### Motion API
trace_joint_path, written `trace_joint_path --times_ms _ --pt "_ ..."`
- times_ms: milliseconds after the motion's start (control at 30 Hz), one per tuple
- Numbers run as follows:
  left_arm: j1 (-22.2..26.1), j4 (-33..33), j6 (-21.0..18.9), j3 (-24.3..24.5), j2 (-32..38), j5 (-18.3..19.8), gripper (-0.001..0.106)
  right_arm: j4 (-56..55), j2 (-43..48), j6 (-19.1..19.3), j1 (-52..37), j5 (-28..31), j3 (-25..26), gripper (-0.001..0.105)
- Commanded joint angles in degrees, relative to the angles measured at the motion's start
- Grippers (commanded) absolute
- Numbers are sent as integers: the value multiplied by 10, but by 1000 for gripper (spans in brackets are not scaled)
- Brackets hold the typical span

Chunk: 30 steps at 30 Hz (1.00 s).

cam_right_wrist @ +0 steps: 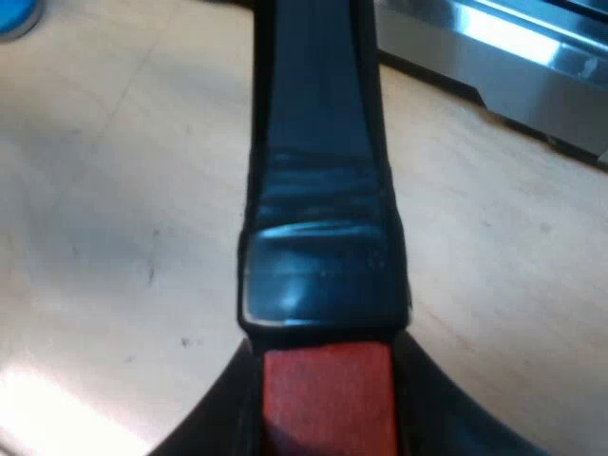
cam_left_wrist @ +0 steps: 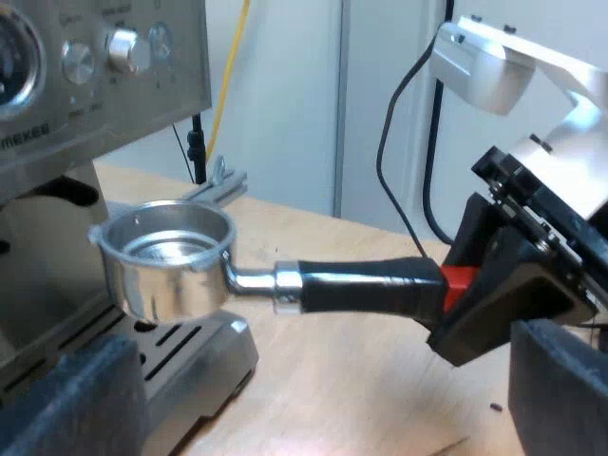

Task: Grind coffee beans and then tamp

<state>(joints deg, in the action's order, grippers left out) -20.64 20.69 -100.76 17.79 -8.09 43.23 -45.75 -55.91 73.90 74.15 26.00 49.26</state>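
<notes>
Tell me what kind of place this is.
Probably a lab bench set up for coffee, not a café: an espresso machine on a wooden table, plain white walls, and the right gripper holding the metal holder.

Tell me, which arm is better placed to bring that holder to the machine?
Right: the right gripper clamps the holder by its red handle end, basket by the machine. The left gripper is open, empty.

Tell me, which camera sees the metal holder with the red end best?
The left wrist view: the whole holder shows, round basket, dark handle and red end, gripped by the right gripper. The right wrist view has the holder up close, handle and red end.
</notes>
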Motion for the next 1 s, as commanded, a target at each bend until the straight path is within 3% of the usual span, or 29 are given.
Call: trace_joint_path --times_ms 33,167,200,400,733,967,1000 --pt "-3 56 -4 37 7 8 79 6 12 13 3 14 6 0" --pt "-3 98 9 54 19 8 79 1 36 58 8 -20 6 0" --pt "-3 164 34 68 47 2 79 1 40 132 8 -45 6 0" --pt "-3 244 38 68 102 -19 79 52 39 187 7 -102 -30 0" --pt "-3 273 38 68 118 -36 79 163 32 219 -10 -117 -139 0" --pt "-3 273 38 68 118 -41 79 214 0 230 -46 -153 -168 0" --pt "-3 273 38 68 118 -41 79 239 -27 251 -58 -175 -175 0"
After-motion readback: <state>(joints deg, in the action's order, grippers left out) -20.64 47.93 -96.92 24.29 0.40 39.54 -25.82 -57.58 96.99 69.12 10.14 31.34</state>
